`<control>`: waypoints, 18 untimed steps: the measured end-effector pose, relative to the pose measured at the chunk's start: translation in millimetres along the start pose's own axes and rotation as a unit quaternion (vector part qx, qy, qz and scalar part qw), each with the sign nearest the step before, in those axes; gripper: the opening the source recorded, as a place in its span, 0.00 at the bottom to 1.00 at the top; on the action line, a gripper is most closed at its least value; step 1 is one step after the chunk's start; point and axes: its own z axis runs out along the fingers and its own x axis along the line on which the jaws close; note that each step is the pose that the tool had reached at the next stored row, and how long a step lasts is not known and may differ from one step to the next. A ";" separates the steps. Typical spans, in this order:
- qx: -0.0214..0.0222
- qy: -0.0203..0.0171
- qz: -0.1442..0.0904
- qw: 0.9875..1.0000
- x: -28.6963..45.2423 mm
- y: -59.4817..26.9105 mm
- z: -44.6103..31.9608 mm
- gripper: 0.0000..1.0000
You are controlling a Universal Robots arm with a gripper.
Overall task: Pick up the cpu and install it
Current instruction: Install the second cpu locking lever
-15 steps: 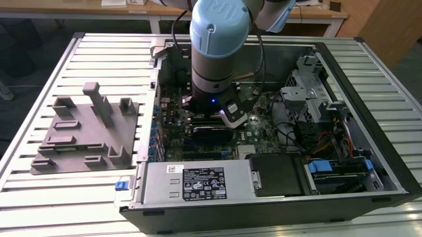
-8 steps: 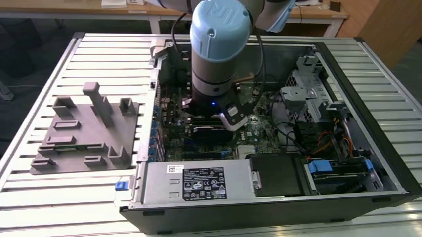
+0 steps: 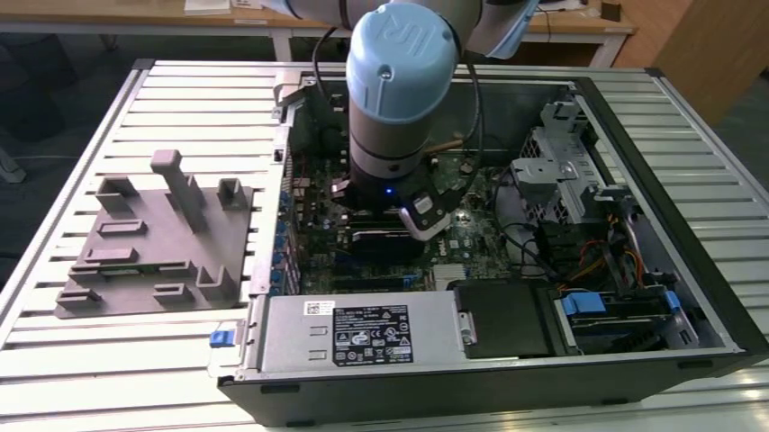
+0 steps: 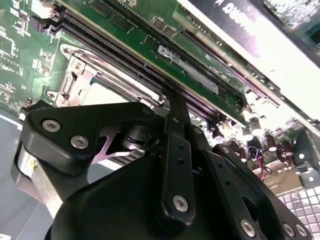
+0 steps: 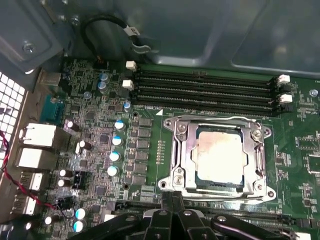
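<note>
The cpu [image 5: 220, 155], a pale silver square, lies flat inside the metal-framed socket [image 5: 176, 150] on the green motherboard. Its top also shows as a pale patch in the second wrist view [image 4: 107, 95]. My gripper [image 5: 172, 196] hangs just off the socket's edge, its black fingers pressed together with nothing between them. In the second wrist view the gripper [image 4: 175, 107] reaches to the socket frame's rim. In the exterior view the arm [image 3: 397, 90] stands upright over the middle of the open computer case [image 3: 673, 270].
A grey plastic tray [image 3: 157, 243] with upright posts lies on the slatted table at the exterior view's left. Memory slots [image 5: 205, 87] run beside the socket. A power supply [image 3: 360, 333] and a drive cage [image 3: 565, 171] crowd the case.
</note>
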 end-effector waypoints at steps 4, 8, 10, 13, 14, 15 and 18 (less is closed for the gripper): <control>-0.001 0.000 0.000 1.000 0.1 -0.6 1.8 0.11; -0.002 0.000 0.000 1.000 0.3 -1.0 2.8 0.11; -0.002 0.000 0.000 1.000 0.7 -1.0 3.0 0.11; -0.003 0.000 0.000 1.000 1.2 -0.9 3.0 0.11; -0.003 0.000 0.000 1.000 1.3 -0.9 3.0 0.11; -0.003 0.000 0.000 1.000 1.4 -0.9 3.0 0.11; -0.007 0.000 0.000 1.000 1.6 -0.9 3.0 0.11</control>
